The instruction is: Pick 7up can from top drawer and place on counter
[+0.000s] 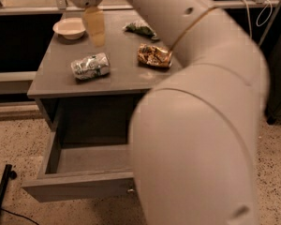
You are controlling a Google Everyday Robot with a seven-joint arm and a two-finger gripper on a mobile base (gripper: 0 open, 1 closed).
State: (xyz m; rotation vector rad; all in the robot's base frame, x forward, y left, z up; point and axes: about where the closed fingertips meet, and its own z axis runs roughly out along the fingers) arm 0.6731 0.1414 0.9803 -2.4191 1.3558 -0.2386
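The 7up can, silvery, dented, with green markings, lies on its side on the counter near the front left. My gripper hangs above the counter, behind the can and apart from it, holding nothing that I can see. The top drawer is pulled open below the counter, and the part of its inside that shows is bare. My arm hides the drawer's right part.
A white bowl stands at the counter's back left. A green chip bag lies at the back middle and an orange-brown snack packet to the can's right. A black bar lies on the speckled floor at the lower left.
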